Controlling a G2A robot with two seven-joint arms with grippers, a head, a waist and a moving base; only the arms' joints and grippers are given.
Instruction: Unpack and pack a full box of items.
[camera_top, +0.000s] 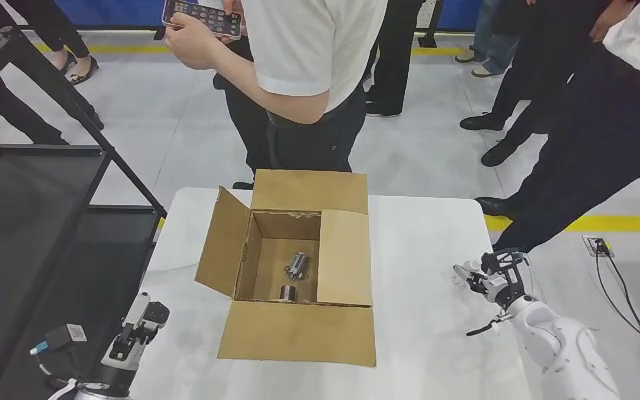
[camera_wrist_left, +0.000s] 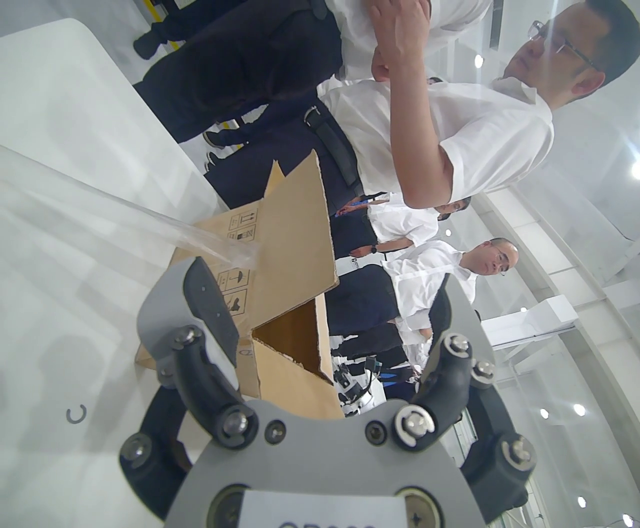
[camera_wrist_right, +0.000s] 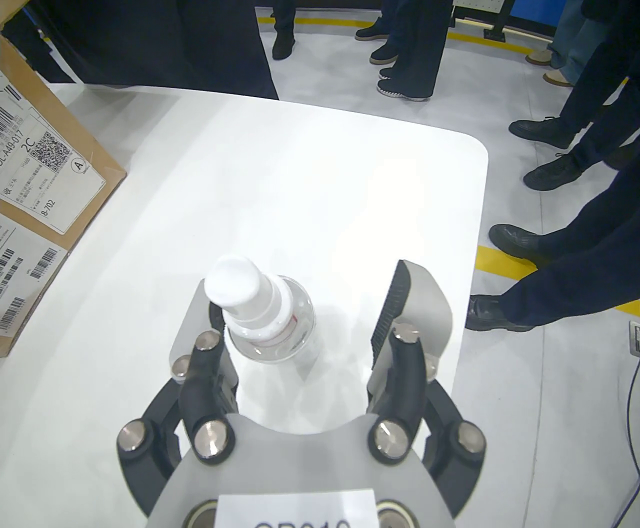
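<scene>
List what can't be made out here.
- Two small things in the box: top view, too small to identify.
- Box floor under the folded flap: top view, covered by it.
- Bottle base: right wrist view, hidden by its own shoulder and the right claw.

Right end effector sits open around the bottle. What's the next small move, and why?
Probably shut the right end effector on the bottle: it stands on the table between the open fingers, close against one of them, and nothing grips it yet.
</scene>
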